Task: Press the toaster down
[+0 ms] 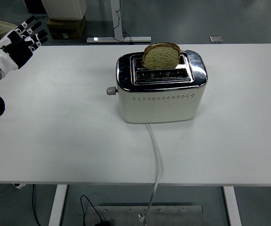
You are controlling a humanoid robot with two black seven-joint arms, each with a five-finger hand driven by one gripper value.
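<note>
A cream and chrome two-slot toaster stands in the middle of the white table. A slice of brown bread sticks up out of its far slot. The toaster's grey lever knob juts from its left end, in a raised position. My left hand hovers at the far left of the table, fingers spread and holding nothing, well away from the lever. The right arm does not show.
The toaster's white cord runs from its front over the table's near edge to the floor. A cardboard box and a desk leg base stand on the floor beyond the table.
</note>
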